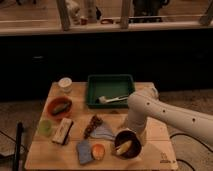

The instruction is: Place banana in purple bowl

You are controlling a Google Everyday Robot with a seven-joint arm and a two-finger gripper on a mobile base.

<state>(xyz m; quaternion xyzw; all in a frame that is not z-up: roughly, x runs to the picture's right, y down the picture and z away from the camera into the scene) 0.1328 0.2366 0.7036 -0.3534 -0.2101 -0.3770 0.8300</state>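
Observation:
The purple bowl point(126, 145) stands near the front of the wooden table point(165, 150), right of centre. The pale-yellow banana point(123, 147) lies inside it, tilted across the dark inside. My gripper point(134, 128) hangs at the end of the white arm point(170, 115), right above the bowl's far rim and close to the banana. The arm's wrist hides the gripper.
A green tray point(110, 90) with a white brush stands at the back. An orange bowl point(59, 107) holding a dull greenish piece is at the left, a white cup point(65, 84) behind it. A green cup, a boxed snack, a blue sponge, an orange fruit and a grey bag lie mid-table.

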